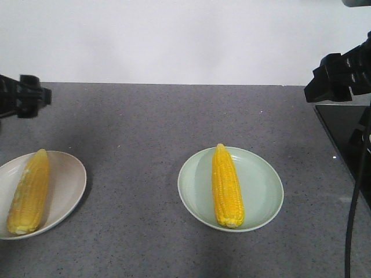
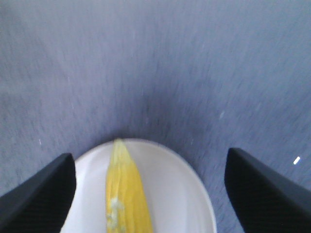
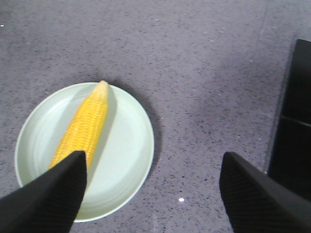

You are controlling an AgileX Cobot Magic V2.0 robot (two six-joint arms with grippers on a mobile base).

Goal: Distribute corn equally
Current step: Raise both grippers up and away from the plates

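Observation:
One cob of corn (image 1: 28,193) lies on a beige plate (image 1: 71,179) at the left edge of the grey counter. Another cob of corn (image 1: 227,186) lies lengthwise on a pale green plate (image 1: 264,188) in the middle. My left gripper (image 2: 150,167) hangs open above the beige plate (image 2: 184,189), its corn (image 2: 124,189) between the spread fingers but well below them. My right gripper (image 3: 153,167) is open too, raised to the right of the green plate (image 3: 131,145) and its corn (image 3: 85,124). Neither gripper holds anything.
A black glossy panel (image 1: 348,136) lies at the counter's right side, also seen as the dark panel (image 3: 294,131) in the right wrist view. A black cable (image 1: 352,214) hangs beside it. A white wall (image 1: 174,40) closes off the back of the counter.

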